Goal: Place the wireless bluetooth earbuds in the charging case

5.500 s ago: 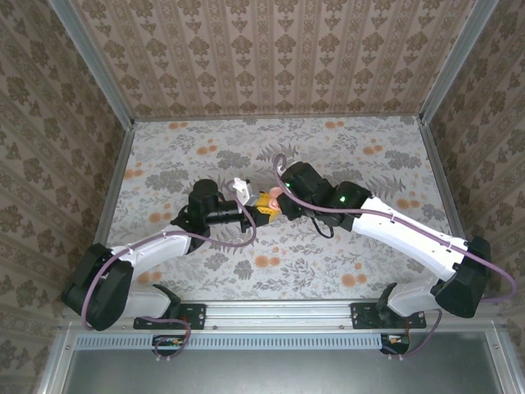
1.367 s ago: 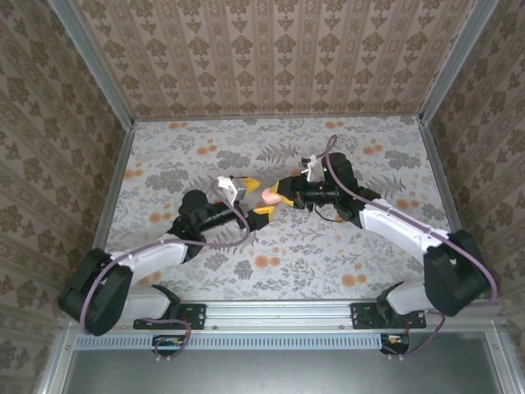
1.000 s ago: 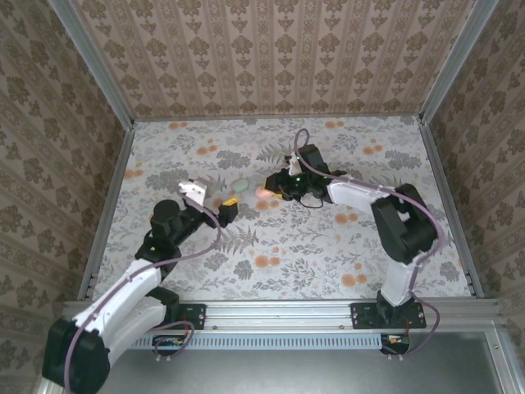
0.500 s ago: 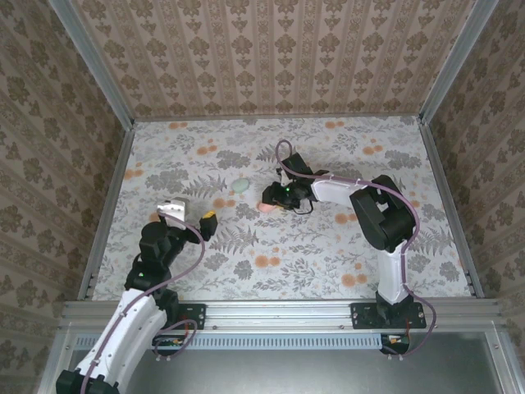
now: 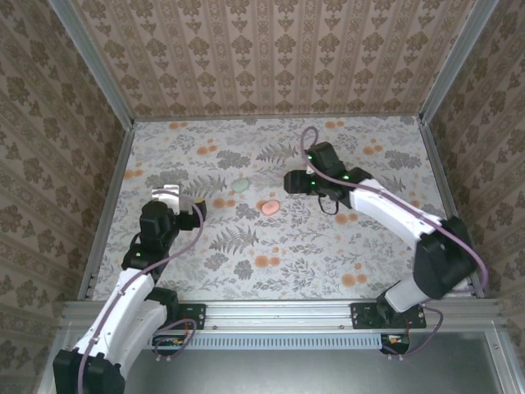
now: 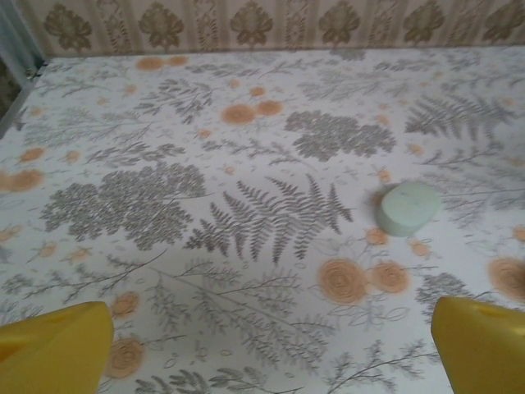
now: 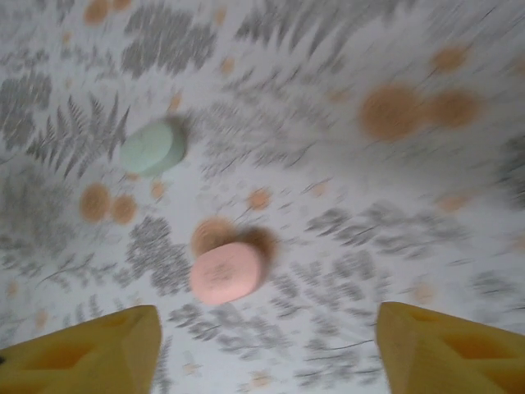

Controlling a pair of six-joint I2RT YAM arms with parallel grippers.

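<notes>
Two closed, rounded charging cases lie on the flowered table. The pale mint case (image 5: 239, 185) (image 6: 408, 208) (image 7: 152, 148) is the farther one. The pink case (image 5: 267, 207) (image 7: 226, 272) lies just right of it and nearer. The earbuds are out of view. My left gripper (image 5: 189, 200) (image 6: 267, 353) is open and empty, well left of the mint case, which lies ahead to its right. My right gripper (image 5: 286, 182) (image 7: 267, 353) is open and empty, a little right of and above the pink case, its yellow fingertips (image 7: 82, 349) wide apart.
The tablecloth (image 5: 328, 238) carries grey ferns and orange flower prints. Metal rails (image 5: 111, 205) and patterned walls close in the left, right and back sides. The arm bases stand at the near edge (image 5: 279, 312).
The right gripper has lifted off the pink case and pulled back to the right, leaving it on the table. The left arm has drawn back left. Both cases lie free.
</notes>
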